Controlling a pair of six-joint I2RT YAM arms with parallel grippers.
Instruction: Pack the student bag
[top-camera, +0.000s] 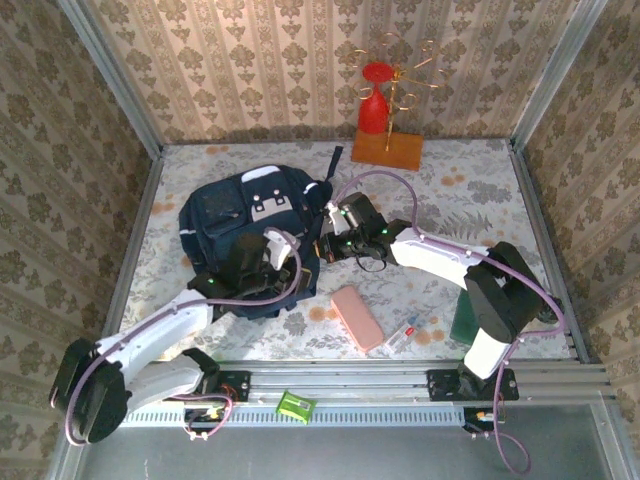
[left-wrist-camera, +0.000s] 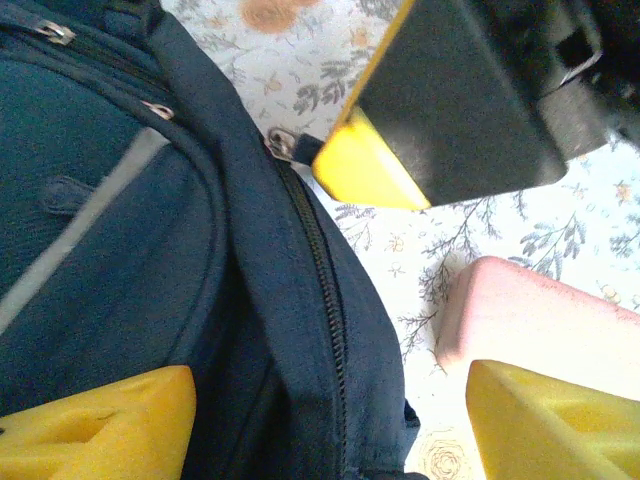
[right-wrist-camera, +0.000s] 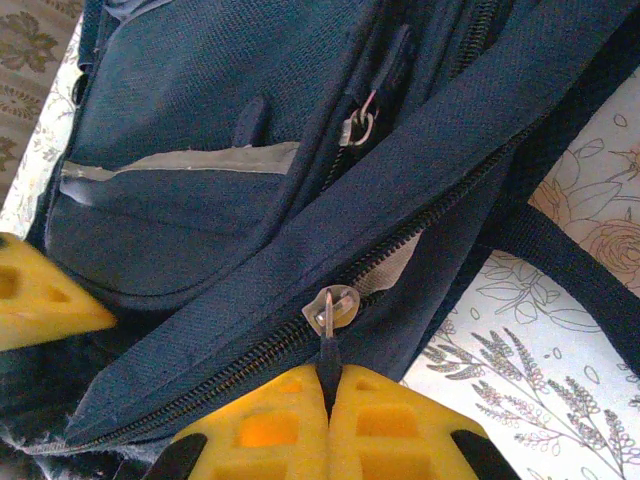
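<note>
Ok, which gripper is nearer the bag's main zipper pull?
Right. The right gripper is shut on the main zipper pull; the left gripper hangs open farther along the student bag.

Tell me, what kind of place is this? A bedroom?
Probably a robot practice booth, not a real room: wallpapered panels in metal frames box in a table, and the left arm and right arm are bolted to a rail.

So the student bag (top-camera: 240, 235) is a big dark navy fabric backpack, lying flat and kinda slumped left of centre on the table (top-camera: 480, 200). The grey-white front patch (top-camera: 268, 205) with two small buckles faces up, there's a pale stripe (right-wrist-camera: 180, 160) across a pocket, and a dark strap (top-camera: 335, 160) trails toward the far side. The zipper (right-wrist-camera: 230, 375) teeth look closed up to the clear zip pull (right-wrist-camera: 335, 308).
</note>
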